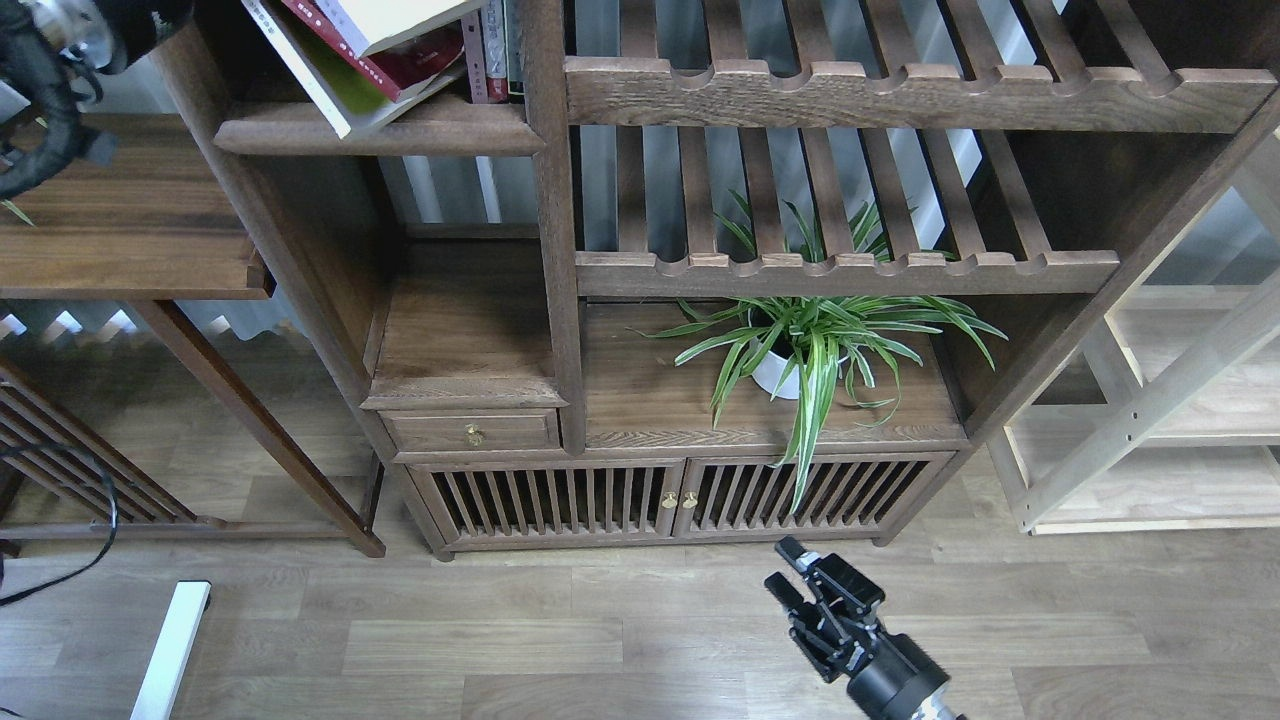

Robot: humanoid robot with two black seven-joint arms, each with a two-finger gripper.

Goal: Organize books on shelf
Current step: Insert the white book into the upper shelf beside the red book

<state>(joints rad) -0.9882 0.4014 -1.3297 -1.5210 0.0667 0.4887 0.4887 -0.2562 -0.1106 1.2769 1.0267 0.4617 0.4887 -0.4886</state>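
Three books lean together at the top left on the shelf point(380, 135), a dark plank with a rounded front edge. The pale book point(400, 18) lies uppermost and is cut off by the top of the view. Under it sits the red book point(405, 68), and lowest is the yellow-green and white book point(330, 92), whose corner overhangs the plank's front. Only the black body and cable of my left arm point(50, 60) show at the top left corner; its gripper is out of view. My right gripper point(785, 568) hangs low over the floor, open and empty.
Narrow upright books point(495, 50) stand against the post right of the leaning ones. A potted spider plant point(800, 350) sits on the lower cabinet top. Slatted shelves point(850, 270) fill the right bay. A side table point(120, 230) stands left, a pale rack point(1180, 420) right.
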